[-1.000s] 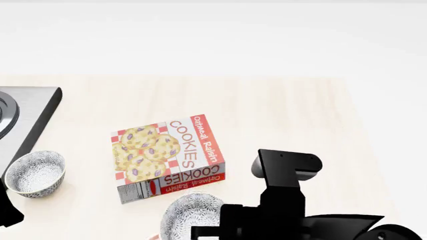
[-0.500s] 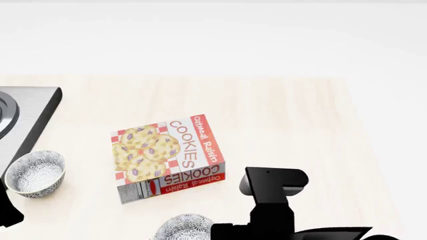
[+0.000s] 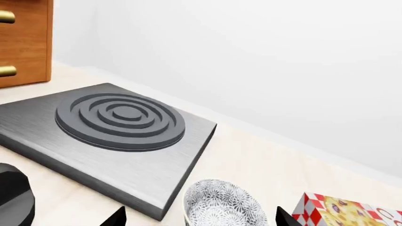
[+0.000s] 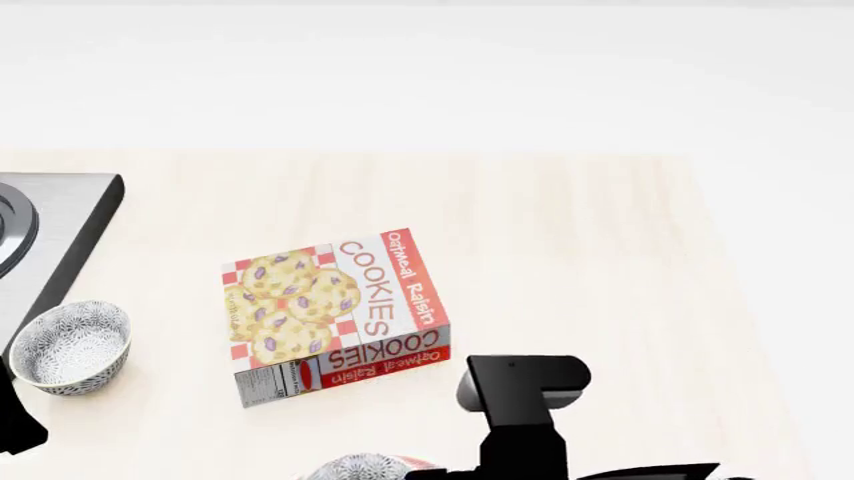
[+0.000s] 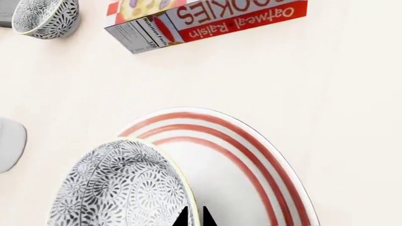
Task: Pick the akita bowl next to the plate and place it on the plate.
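Right wrist view: right tool point(image 5: 194, 217) pinching akita bowl point(image 5: 122, 188) rim above plate point(image 5: 264, 160); box point(image 5: 207, 21) reads "COOKIES Oatmeal Raisin".

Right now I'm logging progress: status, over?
Right claw shut on patterned grey-and-white bowl, over red-ringed white plate. Left claw open. Nothing blocking.

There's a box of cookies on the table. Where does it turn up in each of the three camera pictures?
Head view: the cookie box lies flat near the middle of the table.
Left wrist view: only its corner shows at the frame's edge.
Right wrist view: its side panel shows at the frame's edge.
Shared landmark: the patterned bowl beside it, seen in every view.
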### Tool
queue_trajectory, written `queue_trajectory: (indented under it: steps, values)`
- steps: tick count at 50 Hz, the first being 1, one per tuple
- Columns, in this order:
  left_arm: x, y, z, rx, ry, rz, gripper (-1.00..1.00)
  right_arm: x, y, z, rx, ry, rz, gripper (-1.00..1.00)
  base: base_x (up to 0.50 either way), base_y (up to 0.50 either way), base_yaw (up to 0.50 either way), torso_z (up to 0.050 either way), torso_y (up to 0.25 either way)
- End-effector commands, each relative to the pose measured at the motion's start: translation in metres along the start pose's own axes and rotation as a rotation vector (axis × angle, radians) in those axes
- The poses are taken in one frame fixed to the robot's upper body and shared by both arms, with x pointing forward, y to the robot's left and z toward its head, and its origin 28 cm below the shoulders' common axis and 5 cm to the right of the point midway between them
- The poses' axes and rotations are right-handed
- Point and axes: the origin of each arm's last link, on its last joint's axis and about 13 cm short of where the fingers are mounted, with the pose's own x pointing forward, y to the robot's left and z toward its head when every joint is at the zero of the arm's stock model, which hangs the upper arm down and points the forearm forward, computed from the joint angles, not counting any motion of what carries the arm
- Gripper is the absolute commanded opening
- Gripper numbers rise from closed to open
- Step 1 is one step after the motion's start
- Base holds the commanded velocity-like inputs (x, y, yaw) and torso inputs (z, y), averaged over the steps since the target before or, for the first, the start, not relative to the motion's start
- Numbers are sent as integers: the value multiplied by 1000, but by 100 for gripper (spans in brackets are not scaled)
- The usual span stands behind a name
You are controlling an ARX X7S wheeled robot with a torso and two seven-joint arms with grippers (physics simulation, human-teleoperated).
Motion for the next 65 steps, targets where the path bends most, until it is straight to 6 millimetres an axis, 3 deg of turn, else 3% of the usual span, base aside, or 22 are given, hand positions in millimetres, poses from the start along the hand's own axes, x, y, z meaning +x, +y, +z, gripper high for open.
queue_trajectory:
  steps: [1, 41, 42, 65]
  values:
    - [0, 0, 0, 0, 0, -1, 100, 7, 3, 1, -16, -3, 21, -100, 0, 0, 0, 0, 0]
    - [-1, 0, 1, -1, 0, 0, 100, 19, -3, -8, -59, 17, -29, -100, 0, 0, 0, 0, 0]
    - [0, 0, 1, -1, 1, 0, 100, 19, -4, -6, -40, 22, -30, 100, 0, 0, 0, 0, 0]
    - [-1, 0, 0, -2, 2, 0, 100, -27, 14, 9, -202, -99, -33, 100, 0, 0, 0, 0, 0]
